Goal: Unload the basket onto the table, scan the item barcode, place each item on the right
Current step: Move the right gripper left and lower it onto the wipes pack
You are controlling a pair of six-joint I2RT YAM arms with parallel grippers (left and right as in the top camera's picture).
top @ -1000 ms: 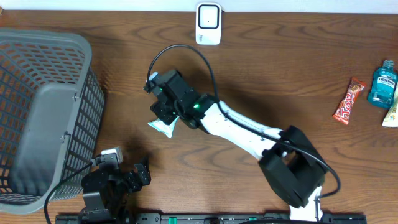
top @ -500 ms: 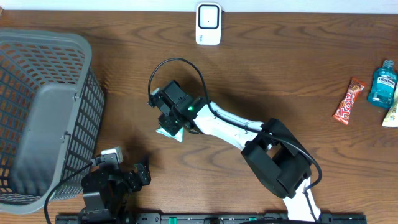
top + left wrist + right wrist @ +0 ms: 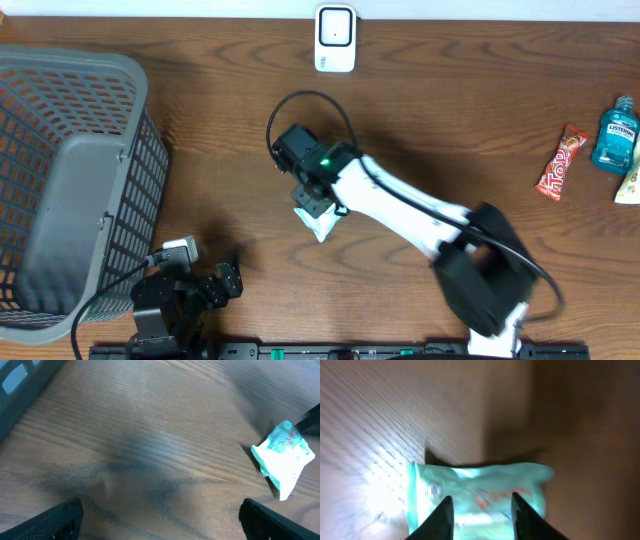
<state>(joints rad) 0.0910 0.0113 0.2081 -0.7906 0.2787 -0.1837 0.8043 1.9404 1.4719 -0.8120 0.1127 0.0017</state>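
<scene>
Dark wood-grain tabletop (image 3: pixel 450 120): grey basket (image 3: pixel 60 90) at left, white scanner (image 3: pixel 335 38) at the far edge, candy bar (image 3: pixel 560 162) and blue bottle (image 3: pixel 614 135) far right. Overhead, the right claw (image 3: pixel 481 497) half covers the pale teal packet (image 3: pixel 318 224) near mid-table; the blurred right wrist view shows narrowed fingers above it, not pinching. Left claw (image 3: pixel 160 506) gapes wide, empty; its view shows the packet's long axis slanting, narrow end toward the near edge.

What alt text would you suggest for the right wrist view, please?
The right gripper hovers, its two dark fingers apart, over a pale teal packet with red print on the brown wooden table. The picture is blurred, so the print is unreadable.
</scene>
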